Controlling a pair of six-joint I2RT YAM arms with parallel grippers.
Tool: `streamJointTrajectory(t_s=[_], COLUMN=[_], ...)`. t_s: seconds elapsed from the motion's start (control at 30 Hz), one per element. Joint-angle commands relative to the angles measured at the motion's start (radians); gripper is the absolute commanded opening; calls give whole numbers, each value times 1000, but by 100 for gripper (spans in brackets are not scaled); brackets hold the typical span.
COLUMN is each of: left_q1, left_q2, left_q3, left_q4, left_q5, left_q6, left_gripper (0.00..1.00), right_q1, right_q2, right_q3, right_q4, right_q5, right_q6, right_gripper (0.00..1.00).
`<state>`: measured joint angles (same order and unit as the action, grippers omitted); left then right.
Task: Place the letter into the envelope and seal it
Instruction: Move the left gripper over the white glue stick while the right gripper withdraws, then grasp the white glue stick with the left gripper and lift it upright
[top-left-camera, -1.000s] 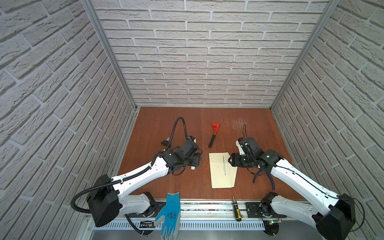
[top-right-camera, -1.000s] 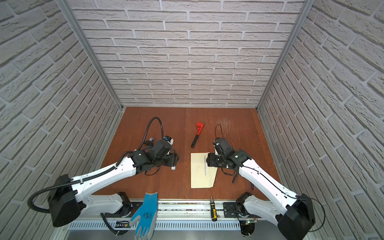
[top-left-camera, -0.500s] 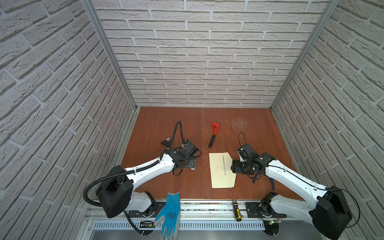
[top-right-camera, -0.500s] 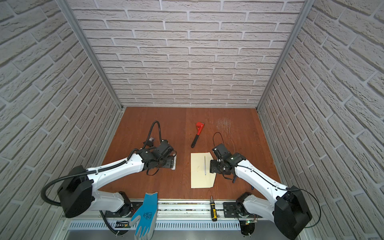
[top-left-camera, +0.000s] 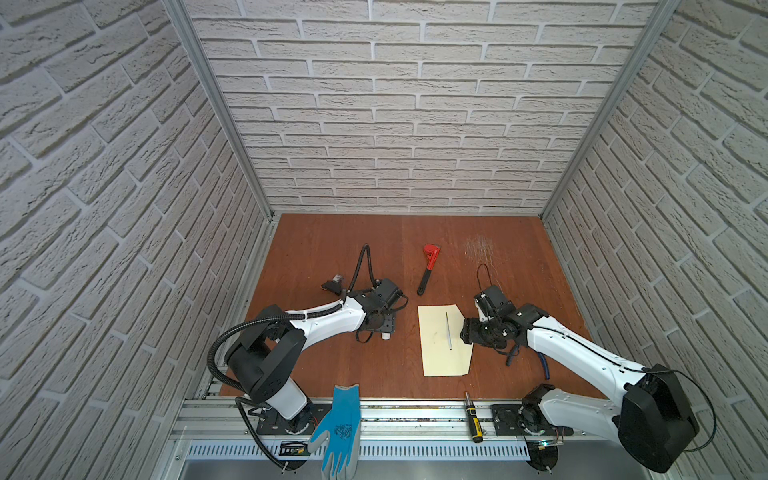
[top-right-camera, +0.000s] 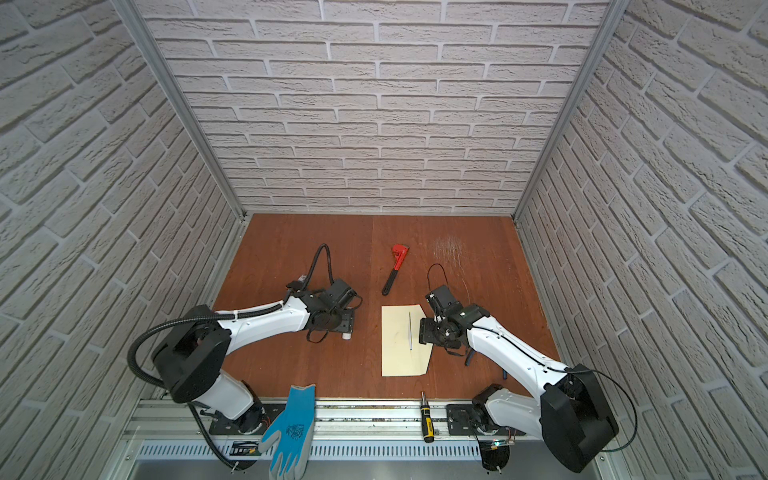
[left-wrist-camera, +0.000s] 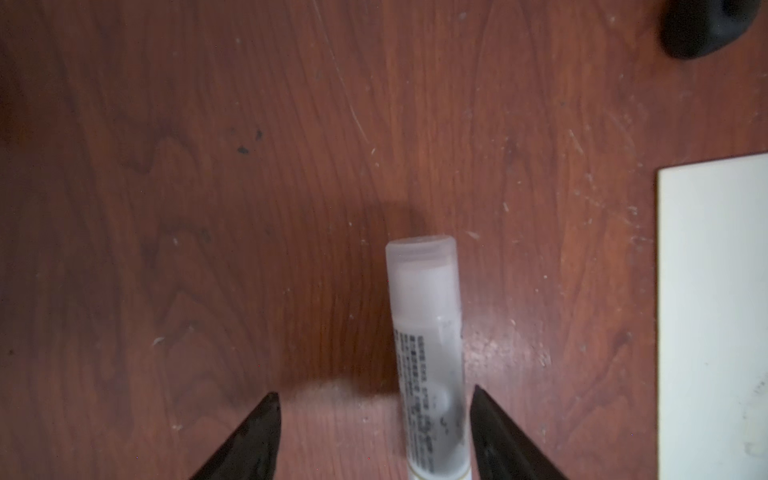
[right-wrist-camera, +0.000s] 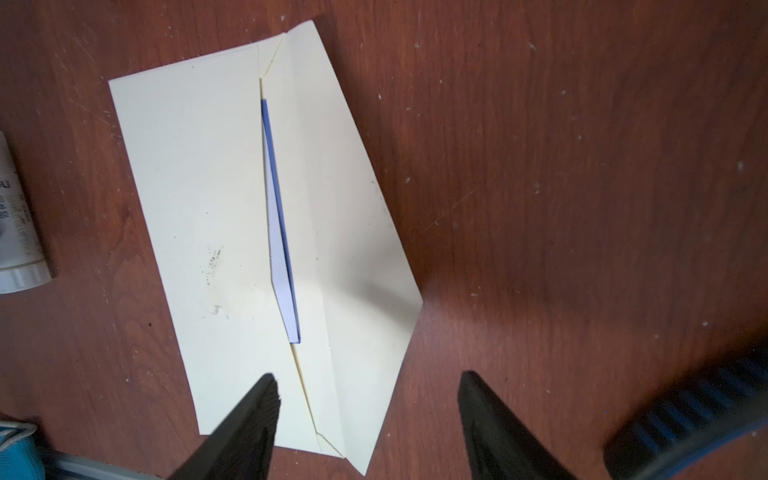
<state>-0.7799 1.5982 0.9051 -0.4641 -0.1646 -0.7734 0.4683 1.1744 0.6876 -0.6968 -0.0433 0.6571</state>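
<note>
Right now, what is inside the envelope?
The letter: only a narrow white, blue-edged strip shows at the envelope mouth. The rest is covered by the cream paper.

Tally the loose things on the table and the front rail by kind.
Paper items: 2, the envelope and the letter tucked in it
Hand tools: 2, the red wrench and the screwdriver
Glue sticks: 1, the glue stick
Gloves: 1, the blue glove
Total: 6

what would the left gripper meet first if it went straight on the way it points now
Probably the glue stick, lying between the open jaws of the left gripper; depth is unclear.
</note>
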Motion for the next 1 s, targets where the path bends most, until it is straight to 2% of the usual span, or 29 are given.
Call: streamJointTrajectory(t_s=[0.0, 0.23, 0.43, 0.6, 0.67, 0.8, 0.97], left_q1=[7, 1, -1, -4, -8, -38, -154], left_q2=[35, 75, 114, 80, 24, -157, -423], left_q3=[42, 45, 60, 47, 34, -14, -141], left_q4=[25, 15, -7, -4, 6, 94, 346], left_q5=[3, 0, -6, 16, 24, 79, 122], left_q6=[23, 10, 7, 14, 32, 124, 230], left_gripper=[64, 41, 35, 20, 15, 15, 16], right_q1=[-3, -2, -2, 0, 5, 15, 73], right_q2=[-16, -41, -65, -112, -148, -241, -327], right_q3=[4, 11, 32, 68, 95, 144, 169], right_q4=[7, -14, -38, -61, -64, -19, 147], right_q5=[-9, -1, -3, -21, -43, -121, -186], right_q6=[-14, -15, -19, -35, -42, -26, 75], right_gripper=[70, 68, 67, 66, 66, 65, 60])
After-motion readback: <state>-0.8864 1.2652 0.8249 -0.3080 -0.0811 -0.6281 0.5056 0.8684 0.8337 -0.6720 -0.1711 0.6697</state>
